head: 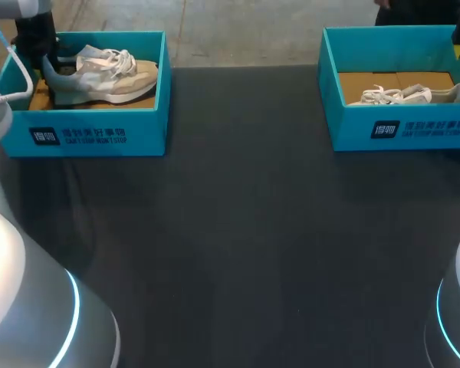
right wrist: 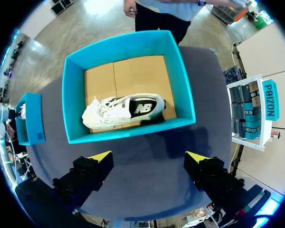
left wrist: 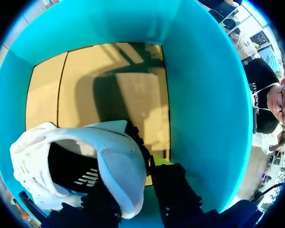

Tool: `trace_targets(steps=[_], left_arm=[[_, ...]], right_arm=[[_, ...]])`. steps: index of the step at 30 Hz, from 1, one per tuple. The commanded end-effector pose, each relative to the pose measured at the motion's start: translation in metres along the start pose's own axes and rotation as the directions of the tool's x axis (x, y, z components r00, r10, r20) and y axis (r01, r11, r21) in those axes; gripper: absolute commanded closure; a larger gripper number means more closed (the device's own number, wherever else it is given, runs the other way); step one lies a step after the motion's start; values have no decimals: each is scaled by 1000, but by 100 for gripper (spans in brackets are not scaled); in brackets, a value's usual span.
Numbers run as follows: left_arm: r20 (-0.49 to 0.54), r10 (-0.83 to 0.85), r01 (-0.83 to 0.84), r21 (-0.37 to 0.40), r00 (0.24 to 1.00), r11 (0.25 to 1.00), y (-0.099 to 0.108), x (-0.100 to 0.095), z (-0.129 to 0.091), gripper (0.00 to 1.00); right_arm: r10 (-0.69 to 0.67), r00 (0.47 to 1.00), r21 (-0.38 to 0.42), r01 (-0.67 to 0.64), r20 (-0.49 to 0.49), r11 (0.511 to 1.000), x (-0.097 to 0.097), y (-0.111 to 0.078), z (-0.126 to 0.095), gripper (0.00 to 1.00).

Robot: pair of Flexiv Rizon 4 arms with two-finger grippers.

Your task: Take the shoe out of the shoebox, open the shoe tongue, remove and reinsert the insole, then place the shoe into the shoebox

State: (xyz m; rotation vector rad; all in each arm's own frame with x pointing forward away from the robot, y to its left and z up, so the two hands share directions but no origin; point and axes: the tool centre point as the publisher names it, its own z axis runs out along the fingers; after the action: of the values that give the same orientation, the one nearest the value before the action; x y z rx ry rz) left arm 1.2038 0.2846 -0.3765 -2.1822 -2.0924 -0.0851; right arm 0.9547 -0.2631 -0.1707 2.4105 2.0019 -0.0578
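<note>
At the far left of the surface, the shoe rested on its sole inside the left shoebox, with its toe toward the middle and its heel at the end where the left pincer sat. Seen from the wrist, that pincer was right at the heel collar and close beside the box's end wall. Whether it had truly clamped the collar I could not tell. The right pincer hung wide open and empty over the bare surface, just in front of the right shoebox, where another shoe stood on its sole.

The step in hand looked to be the first one, getting the shoe out of its box. To do it well, the grip needed to sit deep on the stiff back of the heel, not only on the soft padded lip, which would likely fold and slip. Held by the heel alone, the shoe would probably swing toe-down. The lift therefore called for a slow, straight rise until the hanging toe stood above the box wall, and only then a move sideways. The loose laces could catch on the rim. A landing near the middle, sole down, would leave the tongue within reach of the right pincer.
</note>
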Motion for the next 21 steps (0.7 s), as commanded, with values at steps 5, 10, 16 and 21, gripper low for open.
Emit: trace_targets(steps=[5, 10, 16, 21], left_arm=[[1, 16, -16, -21, 1000, 1000, -16, 6, -20, 100], [1, 14, -14, -41, 1000, 999, -21, 14, -33, 100], [21, 13, -11, -86, 1000, 996, -26, 21, -57, 100], [44, 20, -14, -132, 999, 991, -32, 21, -81, 100]], right_arm=[[1, 1000, -1, -1, 2, 1000, 0, -1, 0, 0], [1, 1000, -1, -1, 2, 1000, 0, -1, 0, 0], [1, 1000, -1, -1, 2, 1000, 0, -1, 0, 0], [1, 1000, -1, -1, 2, 1000, 0, -1, 0, 0]])
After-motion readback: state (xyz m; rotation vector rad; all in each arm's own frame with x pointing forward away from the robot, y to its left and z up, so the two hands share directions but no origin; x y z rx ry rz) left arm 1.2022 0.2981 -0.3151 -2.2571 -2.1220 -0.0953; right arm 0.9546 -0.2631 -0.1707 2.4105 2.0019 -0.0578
